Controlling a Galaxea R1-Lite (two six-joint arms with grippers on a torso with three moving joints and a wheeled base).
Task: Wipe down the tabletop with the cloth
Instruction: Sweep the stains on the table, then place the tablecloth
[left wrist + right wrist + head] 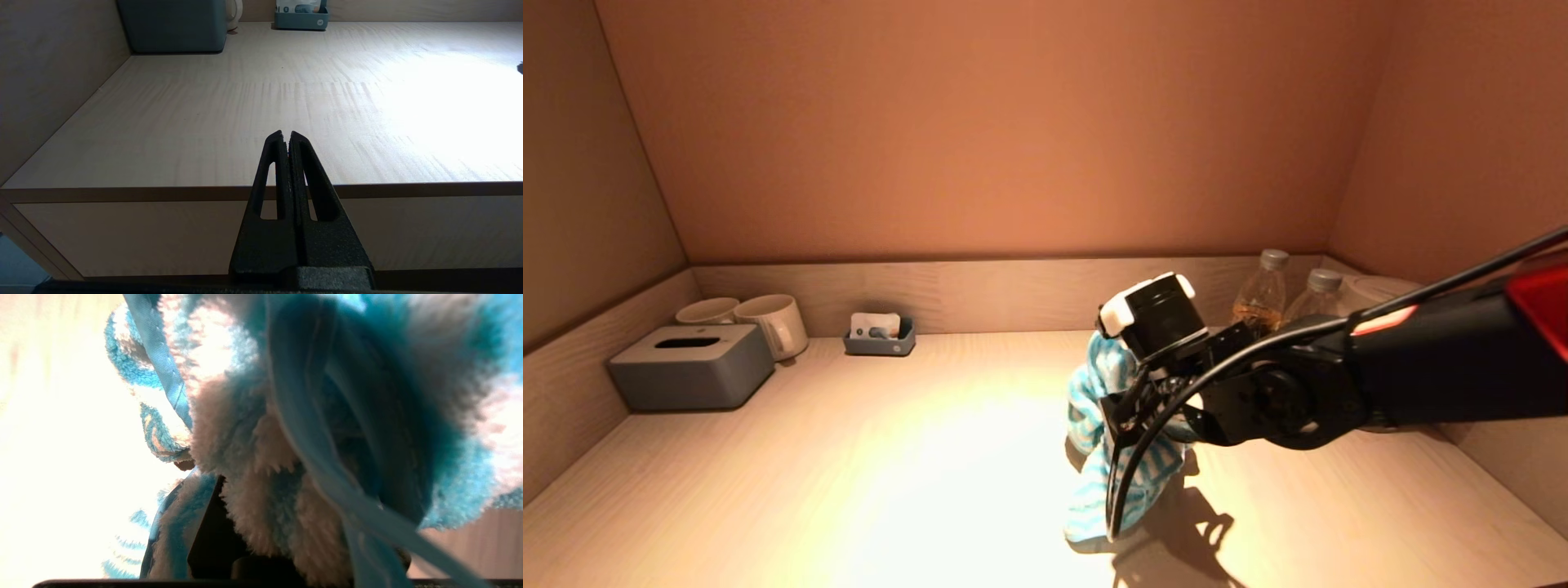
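A fluffy blue-and-white striped cloth (1096,385) hangs bunched from my right gripper (1129,392) over the right middle of the pale wooden tabletop (890,457). Its lower end reaches the table surface. The gripper is shut on the cloth. In the right wrist view the cloth (261,437) fills the picture and covers the fingers almost wholly. My left gripper (286,136) is shut and empty, parked in front of the table's front edge (122,192), and is out of the head view.
A grey tissue box (690,366) and two mugs (772,322) stand at the back left. A small grey tray (880,336) sits at the back wall. Two bottles (1262,294) stand at the back right. Walls close the back and both sides.
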